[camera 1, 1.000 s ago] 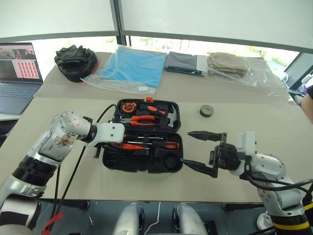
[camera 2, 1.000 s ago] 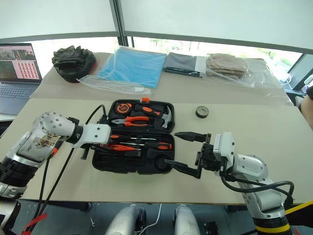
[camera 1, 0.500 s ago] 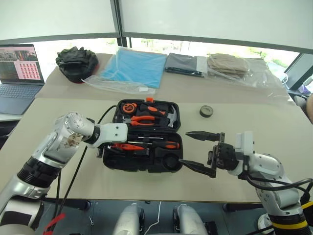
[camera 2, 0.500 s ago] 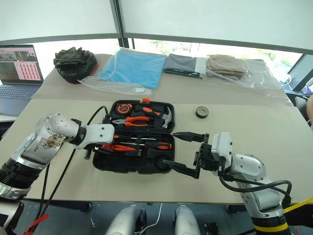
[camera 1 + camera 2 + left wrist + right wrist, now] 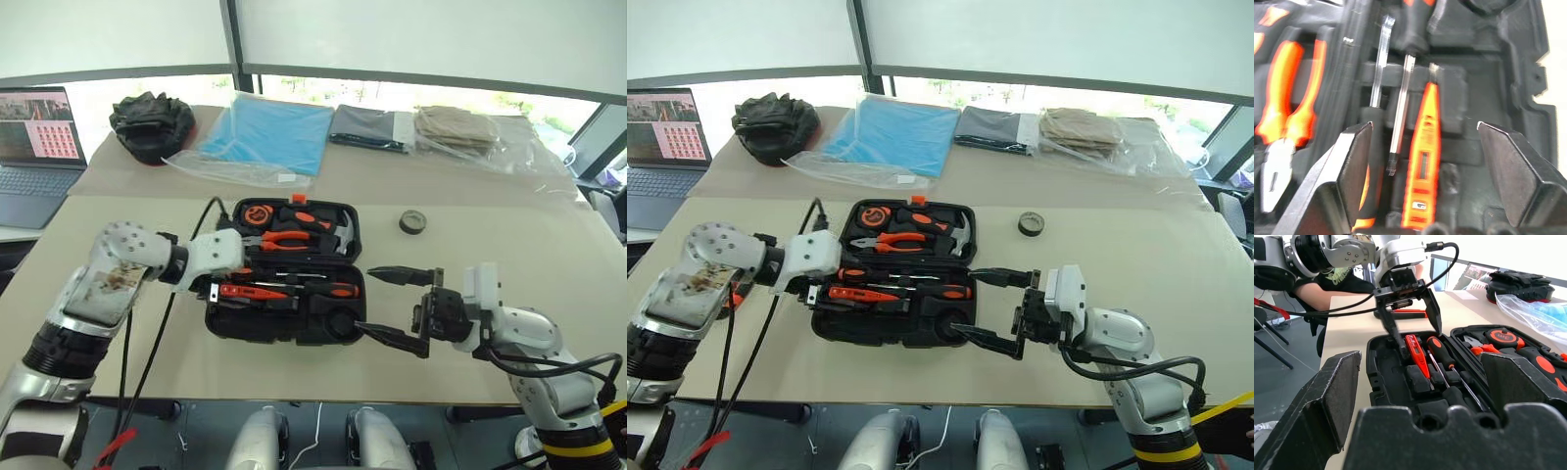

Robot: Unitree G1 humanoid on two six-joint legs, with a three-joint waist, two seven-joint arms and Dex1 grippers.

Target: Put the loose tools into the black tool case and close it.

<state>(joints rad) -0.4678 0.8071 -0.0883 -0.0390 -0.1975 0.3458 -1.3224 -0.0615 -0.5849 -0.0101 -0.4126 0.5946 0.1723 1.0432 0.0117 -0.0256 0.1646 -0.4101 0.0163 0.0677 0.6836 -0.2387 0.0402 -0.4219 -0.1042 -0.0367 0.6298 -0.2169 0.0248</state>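
The tool case lies open at the centre of the table, its near half holding the screwdrivers and tester screwdriver, its far half the pliers and hammer. The tape roll sits right of the case, apart from it. The laptop fills the upper left edge, with the fabric bundle just right of it.

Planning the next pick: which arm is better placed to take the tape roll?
Probably right: the tape roll lies right of the case, on the side of the open, empty right gripper; the left gripper is over the case's left end.
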